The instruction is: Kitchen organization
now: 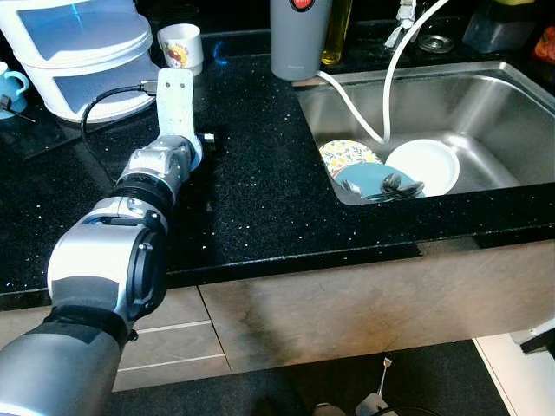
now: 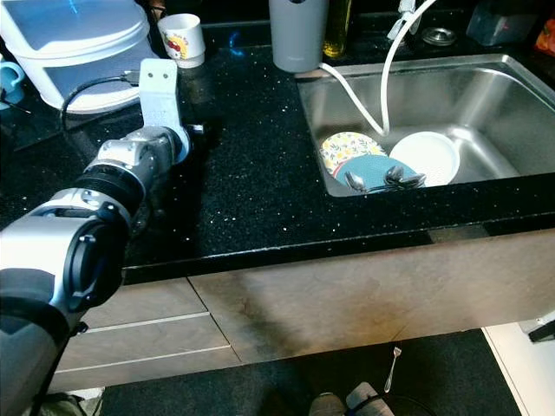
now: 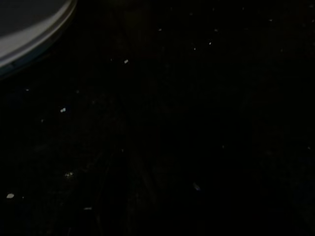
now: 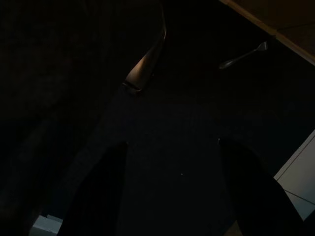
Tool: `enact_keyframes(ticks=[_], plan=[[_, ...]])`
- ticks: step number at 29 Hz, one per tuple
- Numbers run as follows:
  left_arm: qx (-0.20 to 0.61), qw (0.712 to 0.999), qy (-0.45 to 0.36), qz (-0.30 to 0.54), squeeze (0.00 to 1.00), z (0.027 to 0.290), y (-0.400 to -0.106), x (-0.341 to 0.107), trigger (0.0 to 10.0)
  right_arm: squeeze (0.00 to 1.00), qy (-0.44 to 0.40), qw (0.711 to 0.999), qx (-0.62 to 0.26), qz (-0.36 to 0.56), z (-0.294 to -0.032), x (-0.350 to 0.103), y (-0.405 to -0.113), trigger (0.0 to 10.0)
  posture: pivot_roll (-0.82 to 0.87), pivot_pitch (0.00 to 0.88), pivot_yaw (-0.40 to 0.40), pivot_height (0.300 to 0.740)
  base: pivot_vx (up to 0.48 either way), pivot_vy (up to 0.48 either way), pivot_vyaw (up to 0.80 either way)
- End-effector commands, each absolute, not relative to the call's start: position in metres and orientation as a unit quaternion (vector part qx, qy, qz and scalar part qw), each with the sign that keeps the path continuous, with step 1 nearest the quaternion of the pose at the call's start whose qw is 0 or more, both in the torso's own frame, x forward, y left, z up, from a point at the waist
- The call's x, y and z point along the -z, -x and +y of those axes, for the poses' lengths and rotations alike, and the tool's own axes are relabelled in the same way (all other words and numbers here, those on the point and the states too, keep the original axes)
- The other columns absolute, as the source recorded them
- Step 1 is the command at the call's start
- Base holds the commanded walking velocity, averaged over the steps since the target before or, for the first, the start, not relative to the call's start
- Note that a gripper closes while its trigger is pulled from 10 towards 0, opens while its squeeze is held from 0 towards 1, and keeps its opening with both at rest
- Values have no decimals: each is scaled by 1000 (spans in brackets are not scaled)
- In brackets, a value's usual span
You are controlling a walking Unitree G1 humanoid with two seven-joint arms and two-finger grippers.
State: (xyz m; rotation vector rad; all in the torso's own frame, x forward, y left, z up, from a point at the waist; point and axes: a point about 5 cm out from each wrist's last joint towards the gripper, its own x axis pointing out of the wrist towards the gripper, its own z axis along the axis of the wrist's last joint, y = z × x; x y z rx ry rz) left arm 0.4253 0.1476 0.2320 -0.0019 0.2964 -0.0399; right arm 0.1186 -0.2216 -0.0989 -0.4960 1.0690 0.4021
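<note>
The left arm reaches across the black tabletop toward the cup at its back edge; whether its fingers are clenched, I cannot tell. Right gripper hangs low, fingers spread, empty. The left arm is almost still, while plates wait in the sink.

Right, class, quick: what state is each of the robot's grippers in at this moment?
Left gripper: over the black counter; fingers cannot be told.
Right gripper: open, holding nothing, hanging above the dark floor.
</note>
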Motion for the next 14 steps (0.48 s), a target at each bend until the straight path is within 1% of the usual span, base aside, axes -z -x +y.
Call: enact_keyframes(ticks=[1, 8, 9, 10, 14], plan=[[21, 981, 8, 190, 0, 148, -421, -214, 10000, 0, 227, 813, -185, 503, -222, 100, -115, 10000, -131, 162, 28, 740, 0, 0, 0], [23, 977, 16, 209, 0, 149, -419, -208, 10000, 0, 226, 814, -184, 503, -222, 100, -115, 10000, -128, 170, 30, 740, 0, 0, 0], [22, 974, 32, 223, 0, 150, -418, -203, 7490, 0, 226, 814, -183, 503, -222, 100, -116, 10000, -127, 168, 29, 740, 0, 0, 0], [19, 971, 42, 235, 0, 152, -416, -199, 39, 0, 226, 815, -182, 502, -222, 100, -116, 10000, -128, 166, 30, 740, 0, 0, 0], [12, 965, 65, 256, 0, 156, -413, -192, 0, 0, 227, 815, -180, 502, -222, 99, -116, 10000, -124, 162, 32, 740, 0, 0, 0]])
